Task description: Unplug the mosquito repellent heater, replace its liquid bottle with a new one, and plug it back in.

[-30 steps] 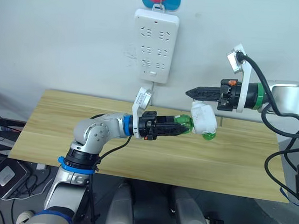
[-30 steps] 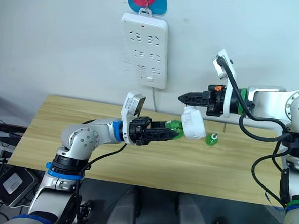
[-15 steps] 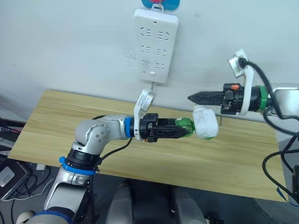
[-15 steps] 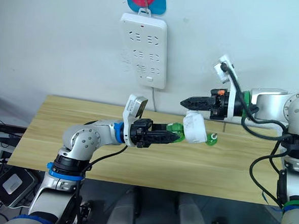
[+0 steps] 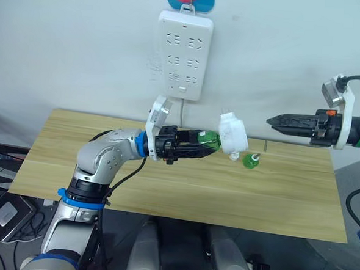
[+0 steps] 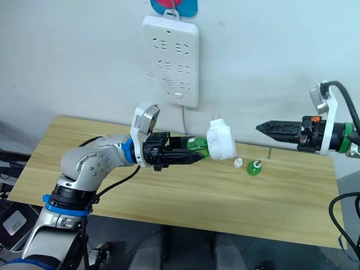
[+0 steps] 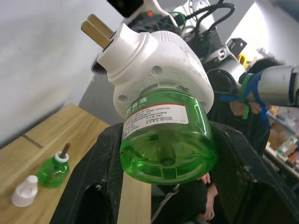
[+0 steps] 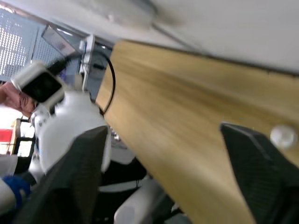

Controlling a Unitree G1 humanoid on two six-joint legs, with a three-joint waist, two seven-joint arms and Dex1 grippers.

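The white mosquito repellent heater (image 5: 232, 133) is in the air over the table's back edge, its prongs (image 7: 96, 27) pointing up toward the wall. A green liquid bottle (image 7: 164, 135) sits in its underside. My left gripper (image 5: 205, 142) is shut on that bottle. My right gripper (image 5: 271, 121) hangs to the right of the heater, well apart from it. In the right wrist view its fingers (image 8: 81, 163) stand wide open with nothing between them. Another small green bottle (image 5: 250, 161) with a wick stands on the table below, next to a white cap (image 6: 237, 163).
A long white power strip (image 5: 183, 55) hangs on the wall above and left of the heater, its cord running down behind the wooden table (image 5: 164, 189). Cables and a device lie on the floor at the left (image 5: 1, 213).
My right gripper has opened and pulled back to the right, away from the heater. My left arm has carried the bottle and heater slightly to the left.
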